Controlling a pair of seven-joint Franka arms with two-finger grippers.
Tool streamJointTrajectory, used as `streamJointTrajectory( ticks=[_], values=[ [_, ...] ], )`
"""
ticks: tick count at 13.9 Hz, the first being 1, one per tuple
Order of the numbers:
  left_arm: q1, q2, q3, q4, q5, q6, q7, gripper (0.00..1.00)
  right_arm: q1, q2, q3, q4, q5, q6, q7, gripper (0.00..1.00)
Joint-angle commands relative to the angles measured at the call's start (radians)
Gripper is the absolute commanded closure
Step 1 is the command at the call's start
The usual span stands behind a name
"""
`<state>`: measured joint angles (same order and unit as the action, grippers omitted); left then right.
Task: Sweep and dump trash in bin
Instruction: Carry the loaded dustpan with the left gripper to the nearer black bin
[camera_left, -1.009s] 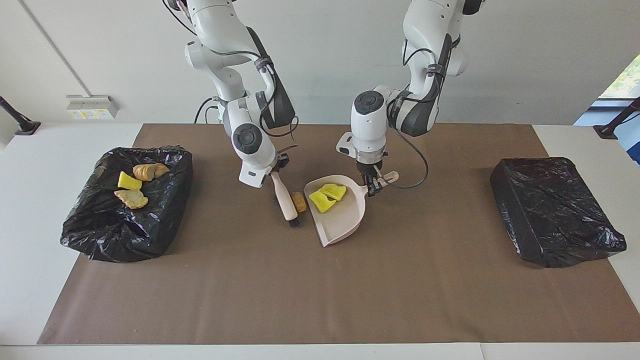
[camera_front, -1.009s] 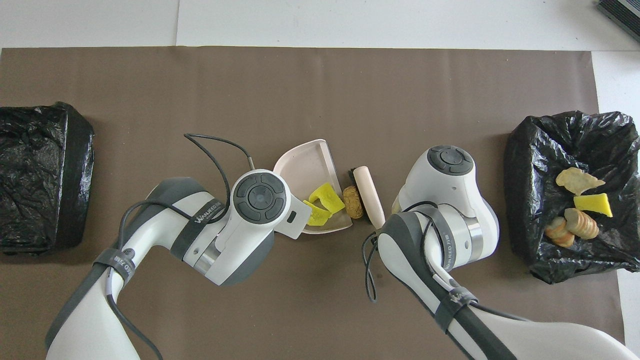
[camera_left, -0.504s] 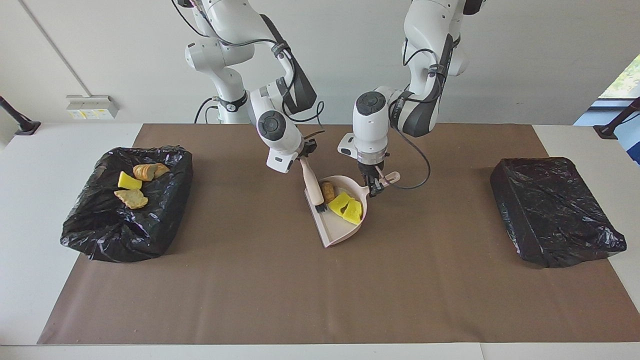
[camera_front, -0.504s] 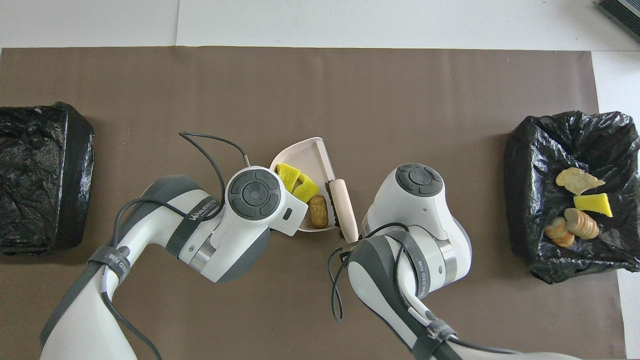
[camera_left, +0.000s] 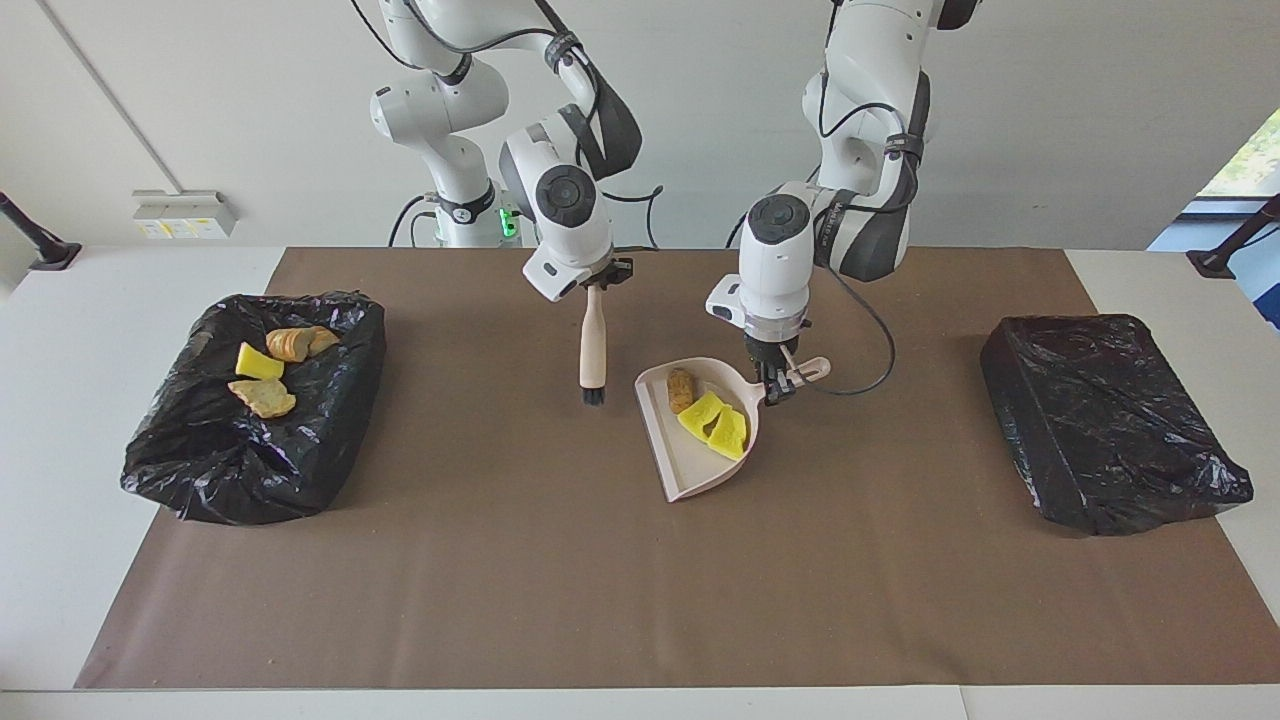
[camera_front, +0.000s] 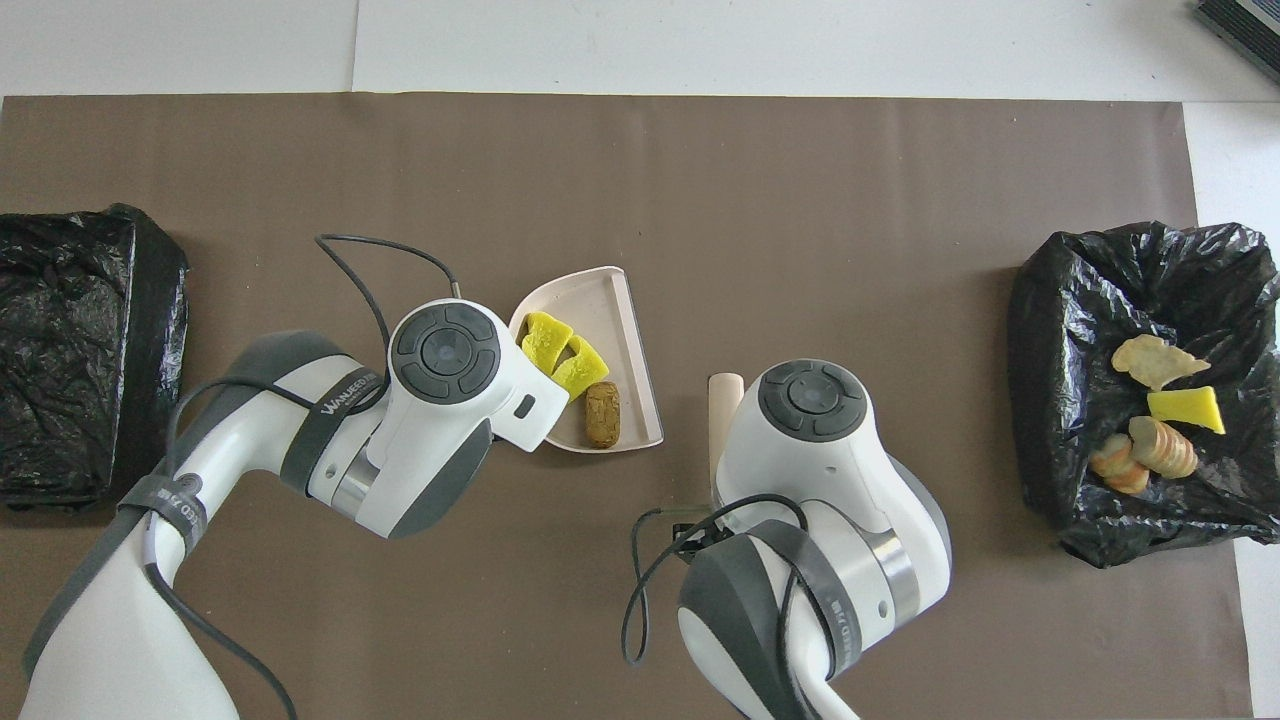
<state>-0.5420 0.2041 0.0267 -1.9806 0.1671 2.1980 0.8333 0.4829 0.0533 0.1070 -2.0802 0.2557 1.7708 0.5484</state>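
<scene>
My left gripper (camera_left: 773, 379) is shut on the handle of the pale pink dustpan (camera_left: 693, 462), which sits at the mat's middle. In the dustpan (camera_front: 622, 318) lie two yellow foam wedges (camera_left: 715, 421) (camera_front: 555, 346) and the brown oval nugget (camera_left: 681, 389) (camera_front: 602, 414). My right gripper (camera_left: 596, 283) is shut on the beige brush handle (camera_left: 591, 345). The brush is held roughly level with its bristle end pointing away from me, beside the dustpan and apart from it. In the overhead view the wrists hide both grippers, and only the brush handle (camera_front: 721, 400) shows.
A black-bagged bin (camera_left: 330, 400) (camera_front: 1050, 330) at the right arm's end holds a yellow wedge (camera_left: 258, 362) and tan chunks (camera_left: 264, 398). A second black-bagged bin (camera_left: 1100, 420) (camera_front: 70, 340) stands at the left arm's end. A brown mat (camera_left: 640, 580) covers the table.
The brush pushed the brown nugget into the dustpan, then my right gripper raised it and drew it back toward me. The dustpan shifted toward the left arm's end.
</scene>
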Motion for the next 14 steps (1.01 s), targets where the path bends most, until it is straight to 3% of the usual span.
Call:
streamJointTrajectory(
  ticks=[1,6,10,13,14],
  values=[
    [0.078,-0.089,-0.004,-0.018,-0.023,0.003,0.096,1.00,0.075,-0.085,0.005,-0.101,-0.016,0.059,0.084,1.00],
    [0.321,-0.239,0.004,0.003,-0.095,-0.113,0.410,1.00,0.155,-0.279,0.010,-0.400,-0.001,0.189,0.087,1.00],
    [0.521,-0.253,0.012,0.109,-0.129,-0.299,0.585,1.00,0.218,-0.222,0.010,-0.412,0.086,0.272,0.081,1.00],
    [0.658,-0.244,0.018,0.126,-0.132,-0.275,0.593,1.00,0.250,-0.185,0.010,-0.412,0.086,0.303,0.074,1.00],
    [0.698,-0.235,0.018,0.141,-0.132,-0.252,0.584,1.00,0.249,-0.182,0.010,-0.412,0.086,0.305,0.061,0.95]
  ],
)
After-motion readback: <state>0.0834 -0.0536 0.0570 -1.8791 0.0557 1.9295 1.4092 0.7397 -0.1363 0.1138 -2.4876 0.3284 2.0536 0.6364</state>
